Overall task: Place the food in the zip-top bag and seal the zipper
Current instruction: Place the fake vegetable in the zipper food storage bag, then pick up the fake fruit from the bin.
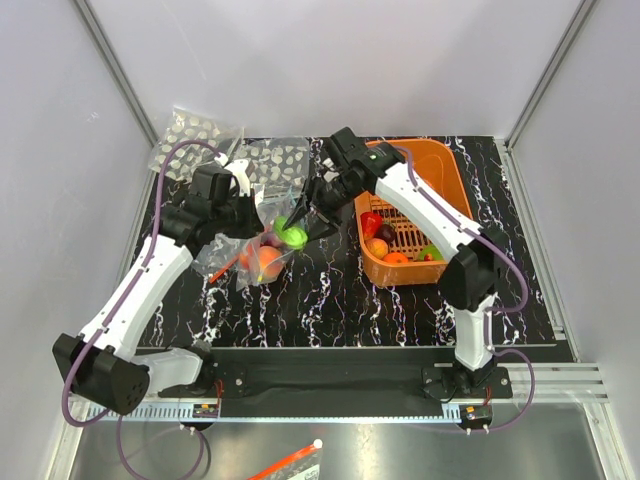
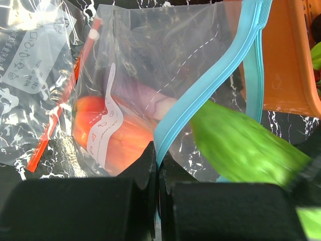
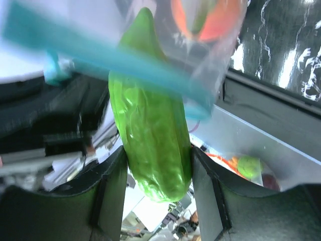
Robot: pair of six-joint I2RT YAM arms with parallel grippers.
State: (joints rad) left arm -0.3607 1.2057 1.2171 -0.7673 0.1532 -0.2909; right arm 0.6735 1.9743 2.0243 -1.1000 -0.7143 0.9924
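Note:
My left gripper (image 1: 248, 216) is shut on the teal-blue zipper (image 2: 200, 108) of the clear zip-top bag (image 2: 165, 55) and holds its mouth up. Peach-orange food (image 2: 128, 133) and a pale purple piece (image 2: 153, 99) lie inside the bag. My right gripper (image 1: 306, 226) is shut on a bumpy green toy vegetable (image 3: 150, 135), whose tip is at the bag's mouth, crossing the zipper (image 3: 115, 65). It also shows in the left wrist view (image 2: 235, 145) and from above (image 1: 293, 237). The bag (image 1: 262, 258) hangs between both grippers.
An orange basket (image 1: 440, 165) at the right holds more food, red (image 1: 371, 222), orange (image 1: 378, 247) and green. A clear bag with a red strip (image 2: 55, 125) lies under the held bag. Dotted clear packets (image 1: 195, 135) lie at the back left.

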